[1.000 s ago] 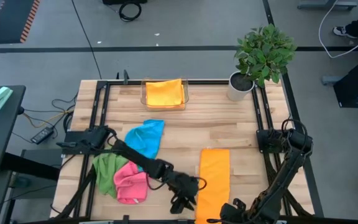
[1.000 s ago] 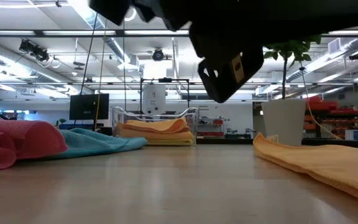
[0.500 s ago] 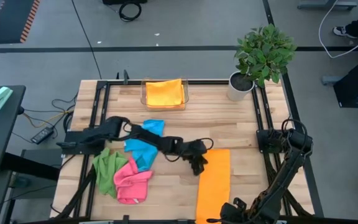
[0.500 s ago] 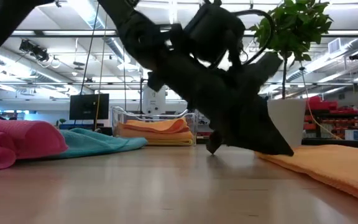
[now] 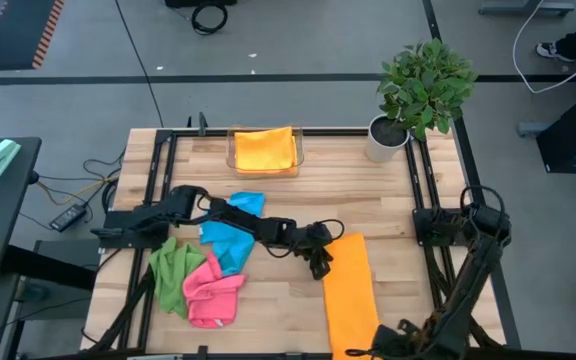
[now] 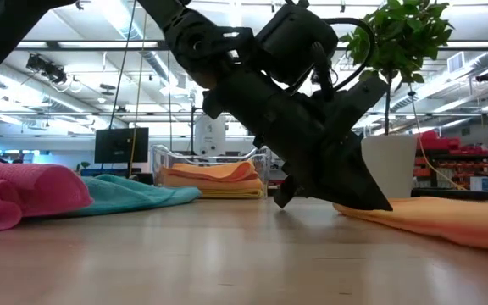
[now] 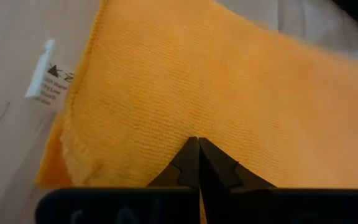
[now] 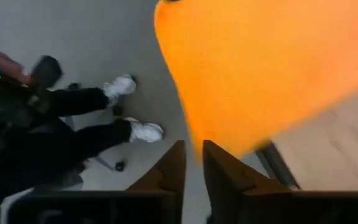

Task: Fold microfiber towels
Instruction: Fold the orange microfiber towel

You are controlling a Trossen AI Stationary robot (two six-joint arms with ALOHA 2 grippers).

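The left gripper (image 5: pixel 320 262) was pinched shut on the far corner of the long orange towel (image 5: pixel 351 296), which lay flat toward 5 o'clock on the table (image 5: pixel 368 190). The right gripper (image 8: pixel 191 163) hung off the near edge, fingers slightly apart, holding nothing.

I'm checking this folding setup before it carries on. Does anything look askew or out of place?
Yes. The long orange towel lies skewed, its near end hanging off the table's front edge. The left gripper is shut at its far corner; the right gripper sits at the overhanging end.
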